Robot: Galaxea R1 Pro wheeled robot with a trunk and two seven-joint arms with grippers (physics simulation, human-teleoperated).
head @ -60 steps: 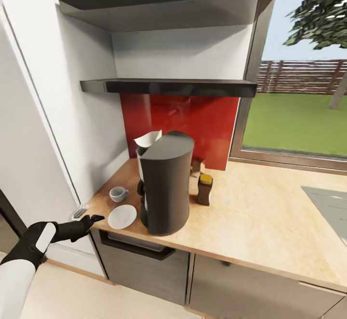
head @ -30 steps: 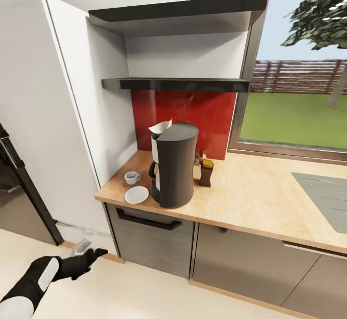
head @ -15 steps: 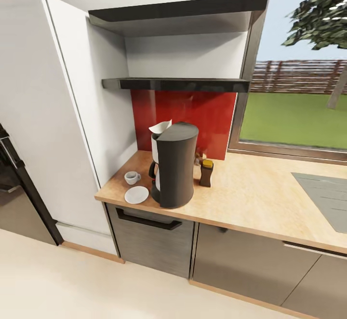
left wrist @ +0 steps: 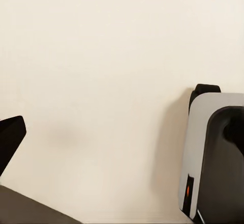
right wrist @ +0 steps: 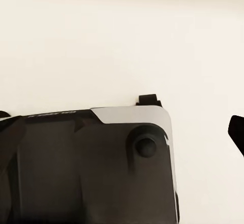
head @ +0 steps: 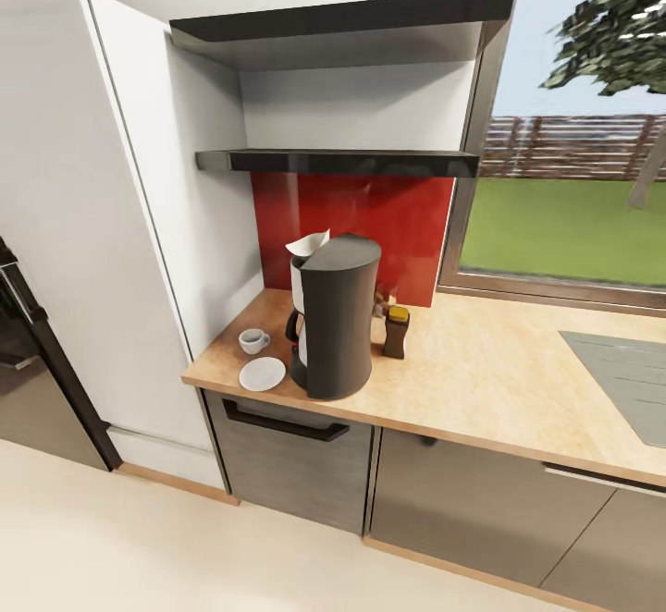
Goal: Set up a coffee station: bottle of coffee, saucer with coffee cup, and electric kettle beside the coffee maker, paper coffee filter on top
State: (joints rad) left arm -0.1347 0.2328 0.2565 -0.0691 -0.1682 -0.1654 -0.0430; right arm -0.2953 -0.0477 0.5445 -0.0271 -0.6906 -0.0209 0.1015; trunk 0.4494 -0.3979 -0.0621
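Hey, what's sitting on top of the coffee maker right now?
An off-white paper coffee filter pokes up from the top rear of the coffee maker. Its lower part is covered by the machine's dark body, so how it sits inside cannot be seen.

Blk coffee maker [head: 335,316], white saucer [head: 263,373], red backsplash [head: 356,224].

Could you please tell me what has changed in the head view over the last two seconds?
The camera pulled back from the kitchen countertop, so everything looks smaller. The left arm, stretched toward the counter's corner two seconds ago, sank toward the floor and left the head view. The coffee maker with the paper coffee filter on top, the bottle of coffee, the coffee cup and the saucer kept their arrangement.
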